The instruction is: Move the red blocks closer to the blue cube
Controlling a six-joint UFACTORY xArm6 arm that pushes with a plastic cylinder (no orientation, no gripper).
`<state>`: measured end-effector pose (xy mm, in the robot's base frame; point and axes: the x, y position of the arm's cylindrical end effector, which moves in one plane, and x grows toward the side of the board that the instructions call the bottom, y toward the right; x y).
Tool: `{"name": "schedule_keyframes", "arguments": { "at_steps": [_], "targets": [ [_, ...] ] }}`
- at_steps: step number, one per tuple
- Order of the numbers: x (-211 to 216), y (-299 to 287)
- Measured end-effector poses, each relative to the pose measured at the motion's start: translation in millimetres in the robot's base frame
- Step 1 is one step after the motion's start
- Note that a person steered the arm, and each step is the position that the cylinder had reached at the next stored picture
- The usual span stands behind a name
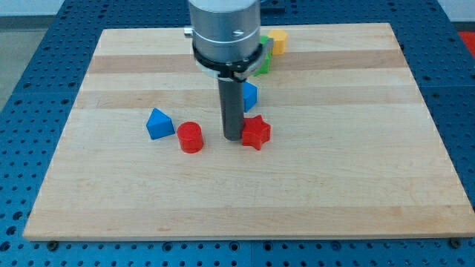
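Note:
My tip rests on the board just left of a red star block, touching or almost touching it. A red cylinder stands to the tip's left, apart from it. A blue cube sits just above the red star, partly hidden behind my rod. A blue triangular block lies left of the red cylinder, close to it.
A yellow block and a green block sit near the view's top edge of the wooden board, partly hidden by the arm's body. Blue perforated table surrounds the board.

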<state>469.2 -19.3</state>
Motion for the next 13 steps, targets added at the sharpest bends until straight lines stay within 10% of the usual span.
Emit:
{"name": "schedule_keyframes", "arguments": {
  "at_steps": [2, 5, 8, 10, 13],
  "targets": [
    [53.5, 8.3],
    [-10.8, 37.7],
    [62.0, -33.8],
    [59.6, -114.3],
    [1.9, -54.0]
  ]
}}
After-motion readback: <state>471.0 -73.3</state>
